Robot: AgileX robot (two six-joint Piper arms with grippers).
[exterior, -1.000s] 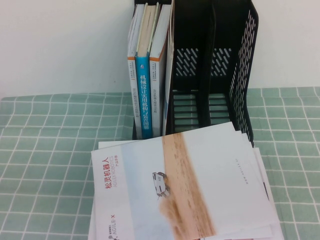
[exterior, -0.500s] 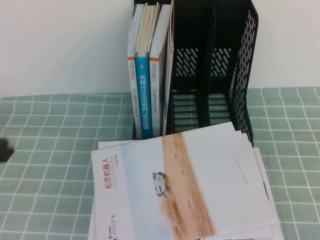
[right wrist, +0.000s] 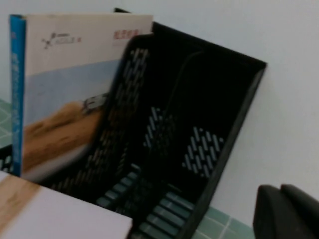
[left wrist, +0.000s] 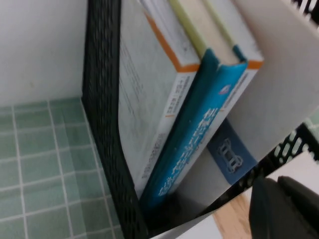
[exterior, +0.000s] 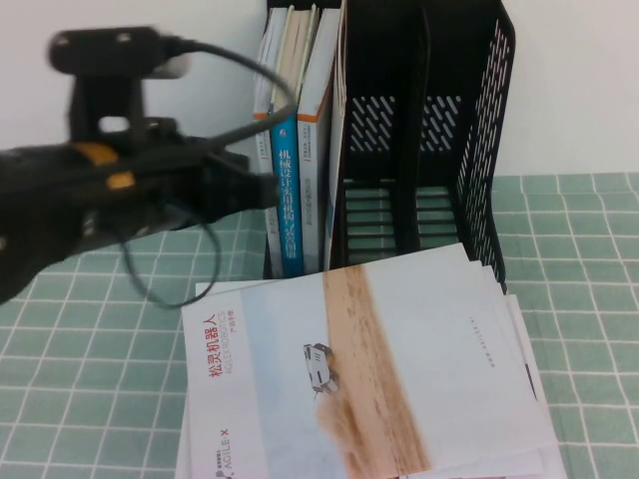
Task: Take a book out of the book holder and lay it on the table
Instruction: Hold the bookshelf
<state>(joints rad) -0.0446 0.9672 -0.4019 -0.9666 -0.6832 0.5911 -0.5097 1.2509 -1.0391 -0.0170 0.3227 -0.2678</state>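
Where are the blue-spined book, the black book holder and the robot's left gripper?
blue-spined book [exterior: 286, 190], high view, spine.
book holder [exterior: 486, 150], high view, perforated right wall.
left gripper [exterior: 262, 190], high view, tip by the books.

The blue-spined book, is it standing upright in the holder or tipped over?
Upright. The blue-spined book stands on end in the book holder, wedged between white books. The left pincer is beside it; the right pincer shows only in its wrist view.

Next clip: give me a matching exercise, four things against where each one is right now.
1 left gripper
2 right gripper
3 blue-spined book
4 top booklet

a flat on the table
b upright in the book holder
c close to the holder's left compartment
d outside the high view, facing the holder

Pairs: 1-c, 2-d, 3-b, 4-a.
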